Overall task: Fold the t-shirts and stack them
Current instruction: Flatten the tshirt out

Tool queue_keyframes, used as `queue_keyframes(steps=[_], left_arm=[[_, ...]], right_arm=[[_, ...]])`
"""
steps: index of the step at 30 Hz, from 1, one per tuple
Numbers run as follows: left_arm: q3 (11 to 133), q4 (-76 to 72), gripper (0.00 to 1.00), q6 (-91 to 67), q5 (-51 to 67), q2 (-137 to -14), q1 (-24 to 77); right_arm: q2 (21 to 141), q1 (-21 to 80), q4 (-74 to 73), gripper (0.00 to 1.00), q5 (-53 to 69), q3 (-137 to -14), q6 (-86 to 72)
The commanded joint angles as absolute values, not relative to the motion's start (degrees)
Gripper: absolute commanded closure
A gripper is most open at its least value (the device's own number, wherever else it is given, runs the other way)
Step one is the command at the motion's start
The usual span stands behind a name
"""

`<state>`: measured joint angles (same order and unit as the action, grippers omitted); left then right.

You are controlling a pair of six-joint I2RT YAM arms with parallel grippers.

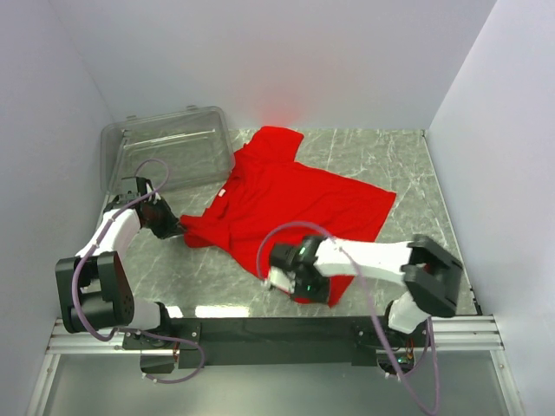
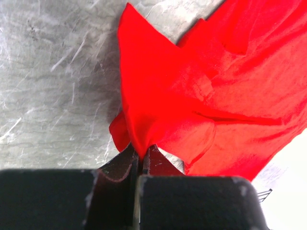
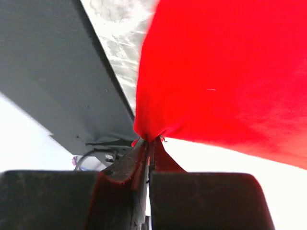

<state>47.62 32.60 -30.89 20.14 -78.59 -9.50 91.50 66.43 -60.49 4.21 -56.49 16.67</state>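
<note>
**1. Layout (L to R)**
- Far-left corner: clear bin (image 1: 165,147). It sits on the tabletop (image 1: 390,152) and no cloth is seen inside.
- Left claw (image 2: 142,154): jaws closed to a slit, w/ a fold of the t-shirt (image 1: 299,199) nipped between the tips. The hold is on the garment's left edge. The wrist view shows cloth bunching into a peak at the tips and draping away to the right.
- Centre: the t-shirt lies unfolded and rumpled across the mid tabletop. One part reaches toward the far wall, just beside the bin's right end. The rest runs diagonally toward the near-right.
- Right claw (image 3: 149,143): jaws also closed, clamped on the near edge of the garment close to the tabletop's front edge. Cloth fans out taut from the pinch point.

**2. Handling notes (judgement)**
- Material: soft, light and limp, w/ no stiffness to hold a shape. It will sag between the two holds and drag on the stone-pattern surface.
- Not fragile. The main risk is slip-out from a shallow pinch, or picking up two layers instead of one.
- Preferred hold pts: hems, sleeve ends and shoulder seams, where the doubled fabric gives the tips more to bite.
- Keep the span between both claws lightly tensioned. Slack lets the panel collapse and creases the fold line.

**3. Status**
- Nothing is folded or stacked yet. Spreading it flat looks like the next req.
</note>
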Motion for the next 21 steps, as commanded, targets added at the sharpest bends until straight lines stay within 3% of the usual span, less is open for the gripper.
queue_keyframes(steps=[1,13,21], left_arm=[[50.1,30.0,0.99,-30.9,22.1,-76.8,-9.9],[59.1,22.7,0.99,-34.0,29.3,-72.1,-9.9],[65.0,6.7,0.99,-47.8,33.7,-71.2,-9.3]], right_arm=[[84.3,57.6,-65.5,1.00,11.0,-63.0,24.9],[70.5,31.2,-68.3,1.00,13.4,-73.7,47.4],[62.1,24.4,-70.1,1.00,17.2,-76.7,53.7]])
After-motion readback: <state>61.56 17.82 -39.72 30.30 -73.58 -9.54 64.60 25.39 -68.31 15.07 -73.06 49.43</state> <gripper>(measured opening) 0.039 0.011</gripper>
